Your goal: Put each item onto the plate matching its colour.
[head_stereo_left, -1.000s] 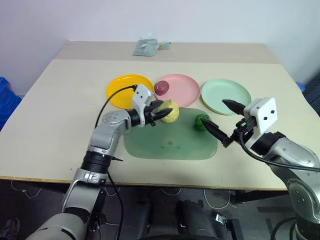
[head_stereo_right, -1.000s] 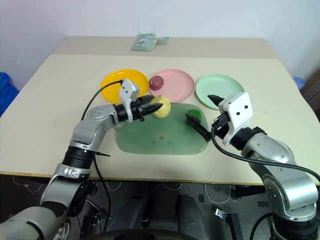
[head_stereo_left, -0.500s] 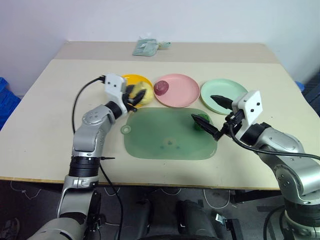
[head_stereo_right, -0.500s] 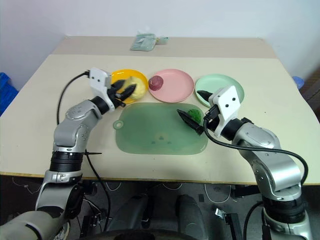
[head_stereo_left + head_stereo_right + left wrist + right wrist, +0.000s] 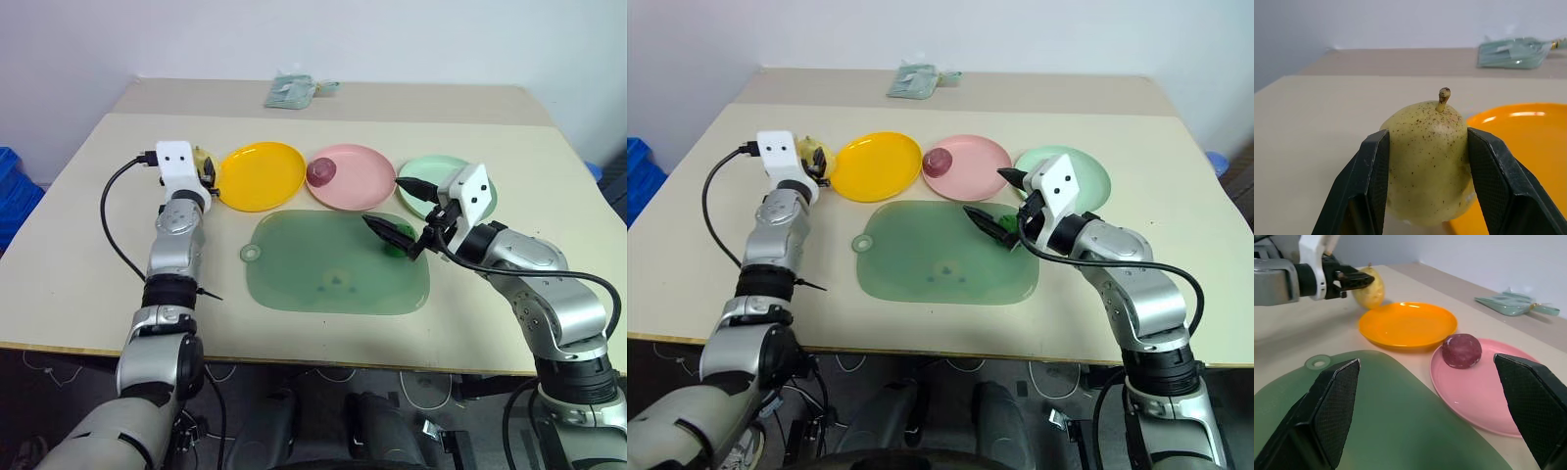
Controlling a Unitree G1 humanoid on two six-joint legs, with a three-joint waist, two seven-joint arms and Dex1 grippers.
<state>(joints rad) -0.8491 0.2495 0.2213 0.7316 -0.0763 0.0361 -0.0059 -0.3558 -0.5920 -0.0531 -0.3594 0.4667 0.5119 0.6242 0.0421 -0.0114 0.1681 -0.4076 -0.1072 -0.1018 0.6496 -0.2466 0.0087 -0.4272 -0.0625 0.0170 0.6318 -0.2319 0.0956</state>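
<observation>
My left gripper [image 5: 1427, 139] is shut on the pale yellow pear-shaped item [image 5: 1427, 161]. It holds the pear upright, low over the table, just off the left rim of the yellow plate [image 5: 260, 176]. The dark red-purple round item [image 5: 320, 170] lies on the pink plate [image 5: 364, 186]. My right gripper [image 5: 387, 202] stands open over the tray's far right corner, in front of the mint green plate [image 5: 431, 194]. Its lower finger partly hides the dark green lumpy item [image 5: 1005, 217].
A translucent green tray [image 5: 333, 269] with a handle hole lies in front of the three plates. A folded green packet [image 5: 291, 90] sits near the table's far edge. A blue crate [image 5: 15, 201] stands beyond the table's left side.
My left gripper has carried the pear from over the tray, across the yellow plate, to beyond its left rim. The right gripper has moved inward toward the green item, still open.
</observation>
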